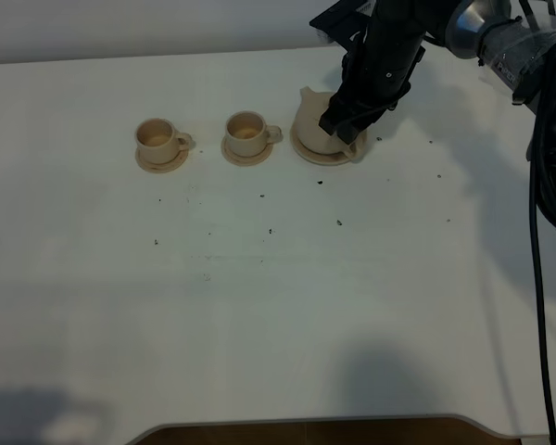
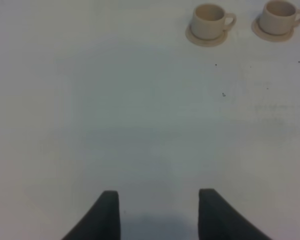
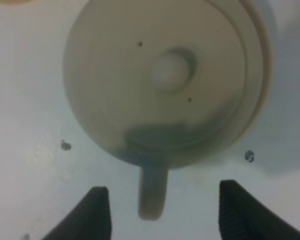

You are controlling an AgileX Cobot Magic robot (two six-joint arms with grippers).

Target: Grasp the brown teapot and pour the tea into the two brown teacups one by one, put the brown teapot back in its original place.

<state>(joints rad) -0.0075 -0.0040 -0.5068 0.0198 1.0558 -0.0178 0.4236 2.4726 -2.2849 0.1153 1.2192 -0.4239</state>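
Note:
The brown teapot stands on its wide saucer, the original place, at the back right of the table. My right gripper hangs over its handle side. In the right wrist view the teapot's lid fills the picture, and the open gripper has a finger on each side of the loop handle without touching it. The saucer rim shows beside the pot. The two brown teacups stand on small saucers to the left of the teapot. My left gripper is open and empty over bare table, with both cups far ahead of it.
Small dark specks lie scattered on the white table. A black cable hangs down at the right edge. The table's front edge runs along the bottom.

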